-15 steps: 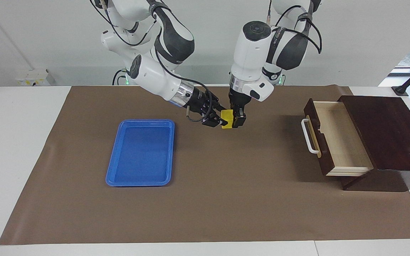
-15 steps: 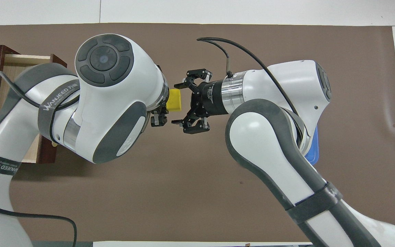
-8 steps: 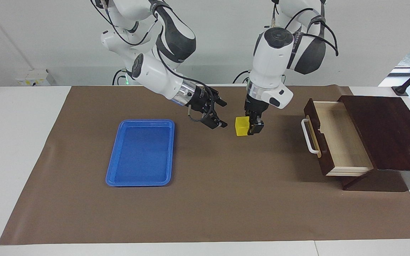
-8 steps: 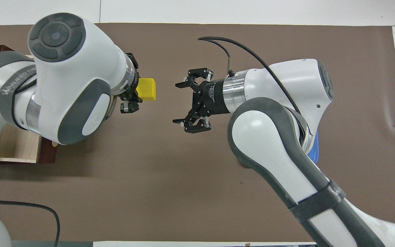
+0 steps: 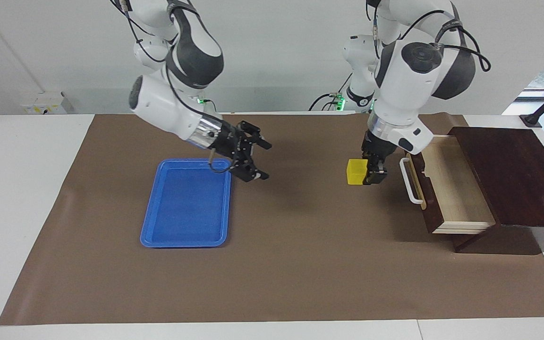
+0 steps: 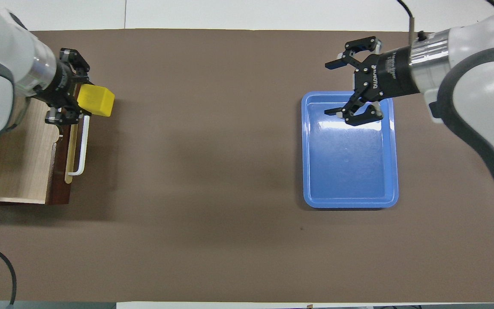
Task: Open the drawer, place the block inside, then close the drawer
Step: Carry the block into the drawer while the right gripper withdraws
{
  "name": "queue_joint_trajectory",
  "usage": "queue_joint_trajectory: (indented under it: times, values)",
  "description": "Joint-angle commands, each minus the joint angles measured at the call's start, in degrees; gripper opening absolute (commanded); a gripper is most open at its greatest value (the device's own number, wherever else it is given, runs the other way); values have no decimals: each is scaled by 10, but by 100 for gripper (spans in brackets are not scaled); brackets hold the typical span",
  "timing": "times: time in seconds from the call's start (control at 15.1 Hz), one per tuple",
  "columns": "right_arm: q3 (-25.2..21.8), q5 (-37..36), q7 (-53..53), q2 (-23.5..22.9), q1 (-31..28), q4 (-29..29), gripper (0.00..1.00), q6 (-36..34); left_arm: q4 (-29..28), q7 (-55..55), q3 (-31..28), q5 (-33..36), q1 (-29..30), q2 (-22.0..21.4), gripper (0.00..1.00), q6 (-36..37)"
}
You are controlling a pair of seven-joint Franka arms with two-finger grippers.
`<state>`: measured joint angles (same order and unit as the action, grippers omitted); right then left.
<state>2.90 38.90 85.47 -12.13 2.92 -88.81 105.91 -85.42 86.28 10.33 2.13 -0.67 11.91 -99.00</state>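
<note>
Brown matting covers the table; left gripper (image 5: 371,172) pinches the yellow block (image 5: 357,171) by opposite faces beside the open drawer's (image 5: 446,184) handle; it looks light, rigid. Right gripper (image 5: 252,158) gapes empty over blue tray (image 5: 184,236)

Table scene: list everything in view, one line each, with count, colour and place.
block: one, yellow, held in the air beside the drawer's handle.
drawer: one, dark brown with pale inside, pulled open, at the left arm's end.
cabinet: one, dark brown, housing the drawer.
tray: one, blue, toward the right arm's end.
mat: one, brown, covering the table.
left hand: shut on the block.
right hand: open, over the tray's edge farthest from the robots.
</note>
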Motion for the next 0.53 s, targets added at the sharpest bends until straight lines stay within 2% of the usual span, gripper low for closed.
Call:
queue_joint_trajectory:
  times: [0.0, 0.2, 0.33, 0.46]
  values:
    - [4, -71, -129, 0, -37, 32, 100, -54, -15, -97, 6, -5, 69, -14, 0, 20]
    - [4, -151, -327, 4, -66, 56, 100, -124, -47, -166, 6, -15, 132, -28, 0, -9]
    - [3, -194, -455, 12, -81, 57, 100, -155, -103, -170, 6, -19, 146, -46, 0, -70]
    - [3, -244, -567, 24, -91, 57, 100, -181, -121, -168, 5, -19, 147, -41, 0, -89]
